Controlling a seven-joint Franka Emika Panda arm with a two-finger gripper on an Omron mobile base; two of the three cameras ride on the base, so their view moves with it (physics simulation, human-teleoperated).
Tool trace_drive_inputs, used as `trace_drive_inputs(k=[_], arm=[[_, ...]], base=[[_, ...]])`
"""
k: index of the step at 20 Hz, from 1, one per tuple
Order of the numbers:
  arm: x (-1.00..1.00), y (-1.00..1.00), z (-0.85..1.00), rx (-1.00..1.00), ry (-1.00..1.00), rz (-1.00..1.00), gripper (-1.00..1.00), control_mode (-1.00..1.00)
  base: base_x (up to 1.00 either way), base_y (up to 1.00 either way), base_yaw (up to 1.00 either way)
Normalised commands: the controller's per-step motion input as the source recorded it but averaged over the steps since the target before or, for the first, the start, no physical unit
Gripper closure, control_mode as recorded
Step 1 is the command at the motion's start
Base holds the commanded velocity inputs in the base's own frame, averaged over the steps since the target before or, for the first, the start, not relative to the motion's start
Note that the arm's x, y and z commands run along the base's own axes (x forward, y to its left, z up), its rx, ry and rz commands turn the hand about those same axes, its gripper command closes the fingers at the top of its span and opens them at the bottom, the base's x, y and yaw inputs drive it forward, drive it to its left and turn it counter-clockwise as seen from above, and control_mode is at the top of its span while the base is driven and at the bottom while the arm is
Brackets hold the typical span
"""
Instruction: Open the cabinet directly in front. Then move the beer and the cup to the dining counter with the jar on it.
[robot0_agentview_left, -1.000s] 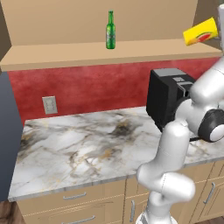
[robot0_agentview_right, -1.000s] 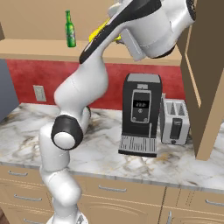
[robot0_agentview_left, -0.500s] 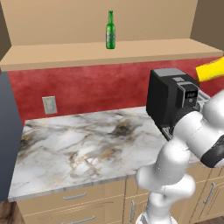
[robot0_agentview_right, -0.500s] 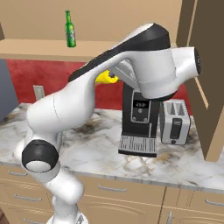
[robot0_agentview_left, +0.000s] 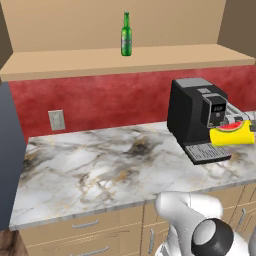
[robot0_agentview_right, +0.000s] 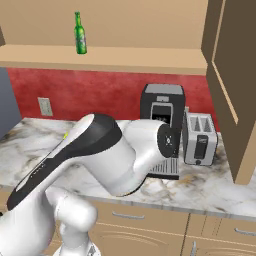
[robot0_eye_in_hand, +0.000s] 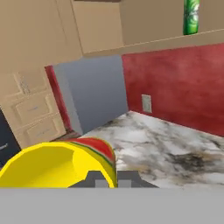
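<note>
- The cup (robot0_agentview_left: 232, 135) is yellow with a red mark. It lies on its side in the air, at the right, just in front of the black coffee machine (robot0_agentview_left: 196, 115).
- The end effector (robot0_eye_in_hand: 106, 178) is pinching the cup by its rim. Its two dark tips are pressed on the thin yellow wall.
- The beer (robot0_agentview_left: 126, 34) stands upright on the cabinet (robot0_agentview_left: 125, 59) shelf, high up and far to the left of the cup.
- The cabinet door (robot0_agentview_right: 235, 80) at the right is swung open.
- The marble desk (robot0_agentview_left: 115, 170) lies below the shelf, against the red wall (robot0_agentview_left: 100, 100).
- A silver toaster (robot0_agentview_right: 200, 138) stands just right of the coffee machine.
- A white wall plug (robot0_agentview_left: 56, 120) sits on the red wall at the left.
</note>
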Motion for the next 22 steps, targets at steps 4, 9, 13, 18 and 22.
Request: trace_drive_inputs(k=[4, 9, 13, 18, 22], arm=[[-0.66, 0.13, -0.05, -0.25, -0.23, 0.00, 1.00, -1.00], [-0.28, 0.00, 0.00, -0.39, -0.20, 0.00, 1.00, -1.00], [-0.12, 0.08, -0.02, -0.49, -0.12, 0.00, 1.00, -1.00], [-0.15, 0.12, -0.01, -0.46, -0.12, 0.00, 1.00, -1.00], [-0.04, 0.06, 0.00, -0.35, -0.08, 0.01, 1.00, -1.00]], base=[[0.00, 0.00, 0.00], [0.00, 0.00, 0.00], [0.00, 0.00, 0.00], [0.00, 0.00, 0.00], [0.00, 0.00, 0.00]])
